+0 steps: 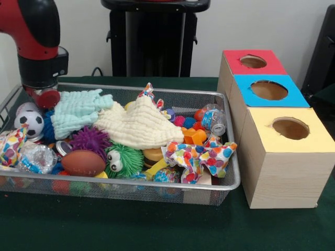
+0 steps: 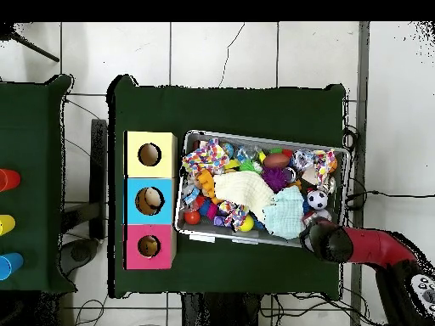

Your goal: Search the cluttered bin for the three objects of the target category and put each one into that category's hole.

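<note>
Green table point(image 1: 104, 230); wire bin point(image 1: 230, 180) packed with toys. Cream cloth point(image 1: 138, 125) and mint cloth point(image 1: 78, 112) lie over the pile's middle. Three hole boxes just beside the bin: yellow box point(image 1: 288, 157), blue box point(image 1: 269, 91), red box point(image 1: 253, 63), row running front to back. Arm over the bin's corner, gripper point(image 1: 46, 97) by the soccer ball point(image 1: 30, 124); grip state cannot be told.

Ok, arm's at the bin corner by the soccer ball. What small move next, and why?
Probably raise the arm up and away from the bin, leaving the cream cloth in place. It and the blue cloth drape over much of the pile, hiding what lies beneath, so candidates cannot be judged yet. The claw's grip state cannot be told either.
</note>
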{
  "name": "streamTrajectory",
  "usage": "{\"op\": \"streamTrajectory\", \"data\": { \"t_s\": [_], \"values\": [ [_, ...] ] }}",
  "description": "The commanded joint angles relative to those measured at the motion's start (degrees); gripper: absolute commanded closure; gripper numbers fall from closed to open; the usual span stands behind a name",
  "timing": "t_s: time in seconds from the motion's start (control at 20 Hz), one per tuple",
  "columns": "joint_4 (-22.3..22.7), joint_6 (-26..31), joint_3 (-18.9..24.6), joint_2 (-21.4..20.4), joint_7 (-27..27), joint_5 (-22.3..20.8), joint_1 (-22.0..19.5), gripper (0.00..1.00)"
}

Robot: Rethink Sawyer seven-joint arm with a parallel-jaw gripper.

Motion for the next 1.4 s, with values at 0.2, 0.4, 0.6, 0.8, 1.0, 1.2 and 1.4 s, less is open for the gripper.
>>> {"op": "streamTrajectory", "data": {
  "t_s": [0.2, 0.4, 0.6, 0.8, 1.0, 1.2, 1.4],
  "values": [
    [-5.59, 1.99, 1.19, 4.83, -10.88, -3.03, -2.47, 1.0],
    [0.62, 6.37, 2.27, -2.1, -12.25, 0.81, -3.11, 1.0],
    [6.81, 11.66, 3.69, -11.42, -14.45, 5.41, -3.28, 1.0],
    [10.67, 14.38, 3.5, -18.75, -14.36, 8.26, -2.14, 1.0],
    [12.44, 13.99, 4.2, -21.57, -14.05, 8.12, -1.68, 1.0],
    [13.02, 13.09, 4.91, -21.87, -12.95, 7.61, -1.77, 1.0],
    [12.77, 12.19, 5.76, -20.89, -12.64, 7.52, -2.35, 1.0]
  ]
}}
